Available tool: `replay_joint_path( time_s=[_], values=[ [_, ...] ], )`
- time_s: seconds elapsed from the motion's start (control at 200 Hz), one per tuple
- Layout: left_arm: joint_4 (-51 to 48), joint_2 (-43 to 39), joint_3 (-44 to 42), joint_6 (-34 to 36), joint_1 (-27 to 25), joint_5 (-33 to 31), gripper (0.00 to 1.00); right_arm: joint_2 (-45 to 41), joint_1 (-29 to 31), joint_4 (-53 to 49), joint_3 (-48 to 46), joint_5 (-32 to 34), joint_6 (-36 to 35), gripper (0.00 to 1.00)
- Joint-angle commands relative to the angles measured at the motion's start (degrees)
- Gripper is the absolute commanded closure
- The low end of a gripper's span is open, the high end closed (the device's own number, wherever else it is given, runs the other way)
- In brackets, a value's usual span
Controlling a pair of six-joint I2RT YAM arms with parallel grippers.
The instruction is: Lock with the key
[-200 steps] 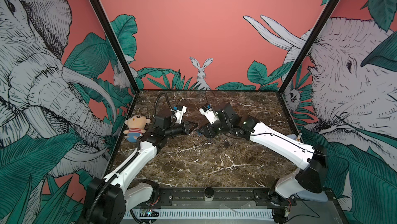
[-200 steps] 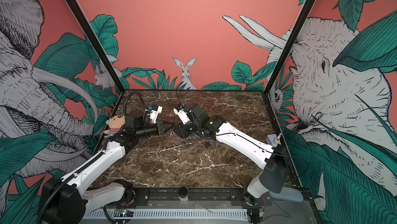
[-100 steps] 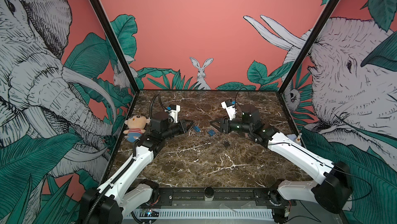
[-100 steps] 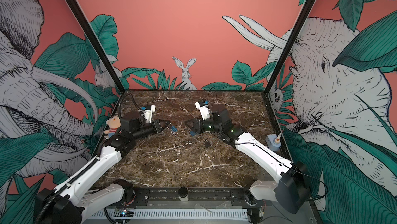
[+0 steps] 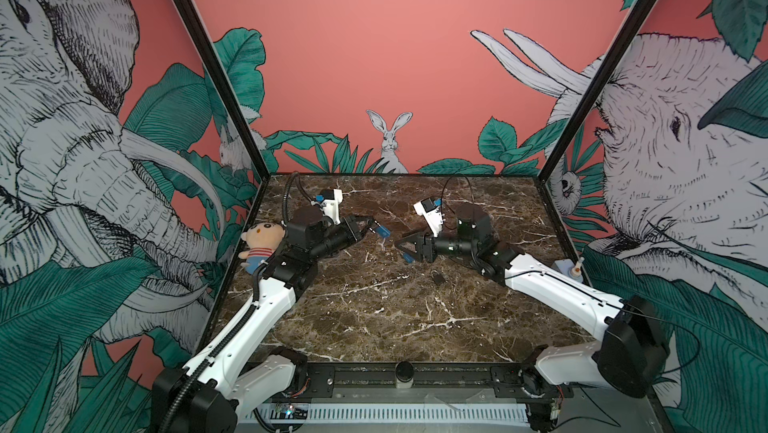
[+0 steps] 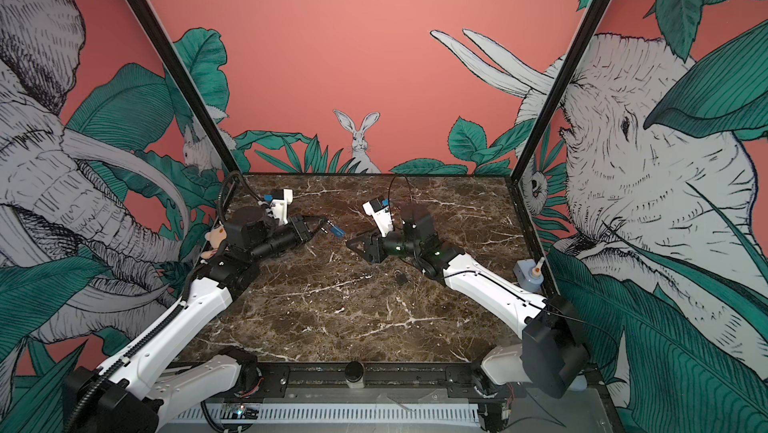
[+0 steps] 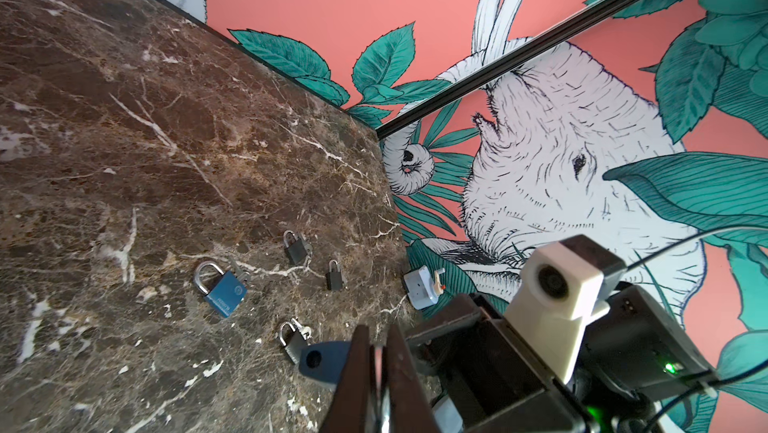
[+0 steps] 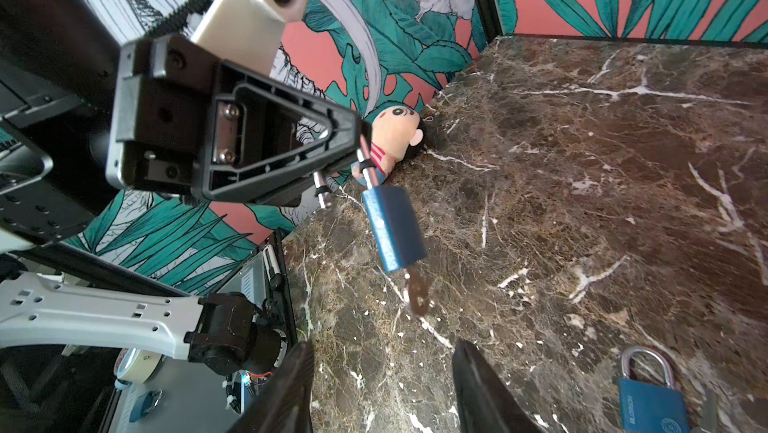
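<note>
Blue padlock (image 8: 395,229) farther from right fingers (image 8: 291,393)

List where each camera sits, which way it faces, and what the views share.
Top views: high above the arms' bases, looking down and back across the table; both arms, the left gripper and the right gripper show.
Left wrist: on the left arm, looking along its shut fingers at padlocks lying on the table; the right arm's camera shows.
Right wrist: on the right arm, looking past its open fingertips at the left gripper pinching the hanging padlock, plush toy beyond.
Shared: both wrist views catch the loose blue padlock.
</note>
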Motion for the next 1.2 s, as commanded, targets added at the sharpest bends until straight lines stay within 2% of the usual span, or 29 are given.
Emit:
replay_joint_path(
  time_s=[0.0, 0.42, 0.51, 0.635, 1.195],
  values=[
    [4.43, 0.08, 2.7, -2.97, -0.96, -0.07, 1.0, 0.2, 1.15, 2.28, 2.05, 2.06, -5.0, 0.46],
    [5.97, 0.96, 4.18, -4.94, -3.32, -0.27, 1.0, 2.77, 1.16, 1.51, 6.1, 5.76, -8.54, 0.44],
    [6.16, 0.9, 4.66, -5.23, -3.46, -0.11, 1.0, 3.36, 1.18, 1.4, 6.79, 5.72, -8.86, 0.48],
    [6.12, 0.92, 5.05, -5.16, -3.45, -0.11, 1.0, 3.93, 1.13, 1.24, 7.19, 5.21, -8.68, 0.6],
    [7.81, 1.51, 4.04, -6.6, -3.89, 0.09, 1.0, 3.34, 1.18, 2.62, 7.27, 6.25, -8.76, 0.6]
  ],
)
